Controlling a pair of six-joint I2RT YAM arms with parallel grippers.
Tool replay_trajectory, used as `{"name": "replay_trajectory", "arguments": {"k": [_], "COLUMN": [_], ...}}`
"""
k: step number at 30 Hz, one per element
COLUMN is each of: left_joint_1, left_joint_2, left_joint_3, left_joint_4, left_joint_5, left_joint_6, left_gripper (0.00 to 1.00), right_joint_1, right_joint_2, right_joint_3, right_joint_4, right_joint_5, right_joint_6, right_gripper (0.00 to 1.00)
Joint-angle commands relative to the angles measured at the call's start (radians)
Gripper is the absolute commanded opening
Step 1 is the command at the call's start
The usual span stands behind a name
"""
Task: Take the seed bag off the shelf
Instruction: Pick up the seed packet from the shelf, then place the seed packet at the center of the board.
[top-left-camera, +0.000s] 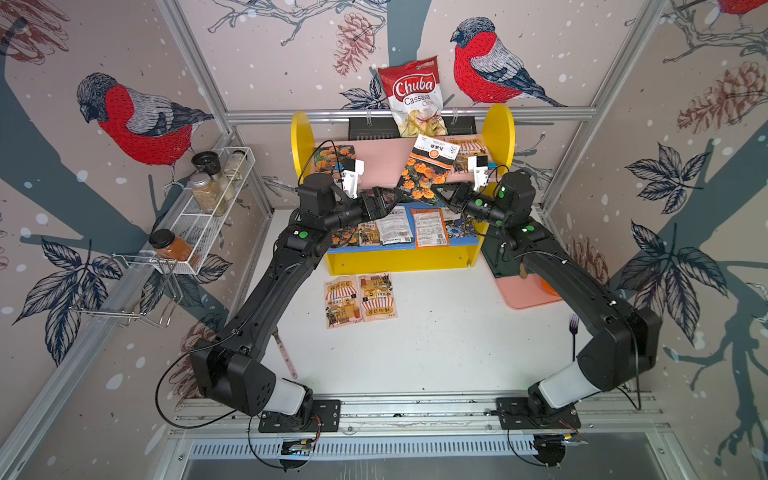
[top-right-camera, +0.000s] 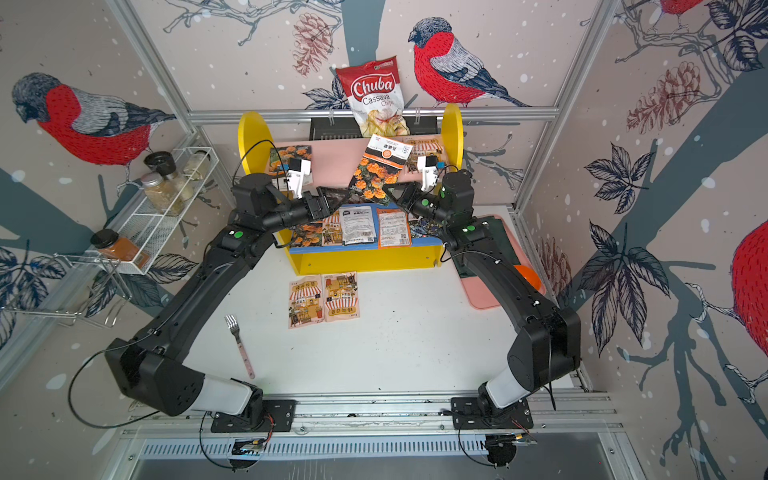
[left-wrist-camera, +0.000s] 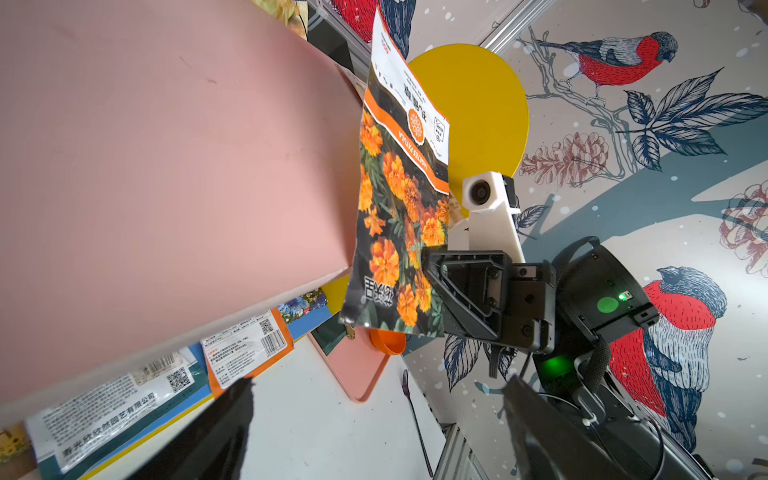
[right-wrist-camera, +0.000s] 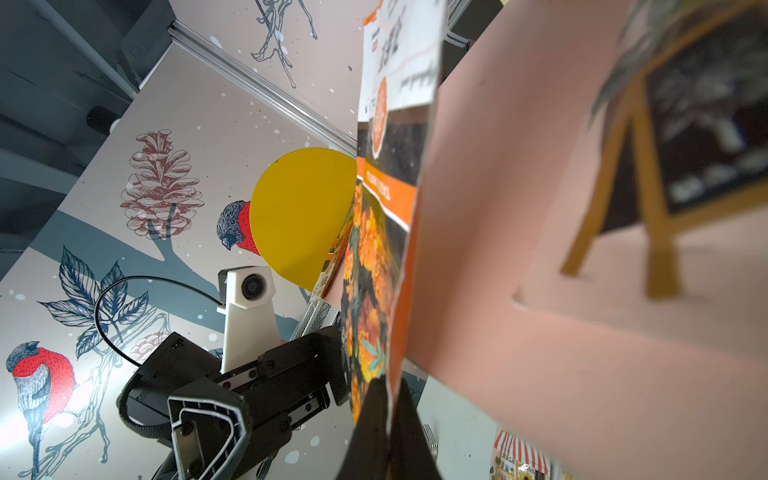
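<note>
bird-patterned walls enclose a white table (top-left-camera: 436, 353), on which we see the shelf (top-left-camera: 301, 141) with yellow side panels, a pink upper board (top-left-camera: 382, 162) and a blue lower board (top-left-camera: 365, 248). the seed bag (top-left-camera: 424, 170), printed with orange flowers, stands on edge and tilted over the front part of the pink board; we cannot tell whether it touches the board. the right gripper (top-left-camera: 435, 190) is clenched on the bag's lower corner, its fingers (right-wrist-camera: 368, 440) pressed against both faces. the left gripper (left-wrist-camera: 380, 380) hangs just beside that lower edge, its fingers (left-wrist-camera: 224, 424) spread wide with nothing between them. other packets (top-left-camera: 395, 226) lie flat on the blue board, and two packets (top-left-camera: 359, 299) lie on the table in front of the shelf. a chips bag (top-left-camera: 415, 95) stands behind the shelf against the back wall.
</note>
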Motion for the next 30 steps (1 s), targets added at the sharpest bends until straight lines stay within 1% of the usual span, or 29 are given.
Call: {"name": "replay_trajectory", "arguments": {"k": [1,4,10,14,18,20,23,26,27,30], "left_joint_1": [-0.013,-0.021,-0.03,-0.037,-0.04,-0.041,-0.044,-0.045,-0.046,-0.048], "left_joint_2": [0.016,0.044,0.065,0.072,0.075,0.075,0.072,0.07,0.07,0.062], "left_joint_3": [0.025,0.053,0.063,0.058,0.055,0.051,0.042,0.039,0.038,0.03], "left_joint_4": [0.072,0.076,0.08,0.079,0.075,0.074,0.072,0.064,0.061,0.051], "left_joint_5": [0.016,0.021,0.024,0.024,0.023,0.027,0.027,0.029,0.029,0.029], "left_joint_6": [0.0,0.002,0.006,0.008,0.013,0.016,0.016,0.023,0.024,0.036], "left_gripper": [0.91,0.85,0.67,0.65,0.55,0.39,0.17,0.02,0.0,0.0], "right_joint_1": [0.0,0.0,0.011,0.014,0.016,0.016,0.016,0.019,0.02,0.026], "right_joint_2": [-0.01,-0.017,-0.051,-0.077,-0.096,-0.101,-0.102,-0.103,-0.103,-0.106], "right_joint_3": [-0.009,-0.022,-0.068,-0.106,-0.133,-0.14,-0.147,-0.147,-0.147,-0.149], "right_joint_4": [0.033,0.038,0.038,0.051,0.057,0.057,0.059,0.061,0.058,0.05], "right_joint_5": [-0.02,-0.024,-0.037,-0.046,-0.053,-0.054,-0.057,-0.058,-0.059,-0.058], "right_joint_6": [-0.002,-0.003,-0.021,-0.025,-0.028,-0.032,-0.034,-0.034,-0.034,-0.045], "right_gripper": [0.0,0.0,0.0,0.0,0.0,0.0,0.0,0.0,0.0,0.0]}}
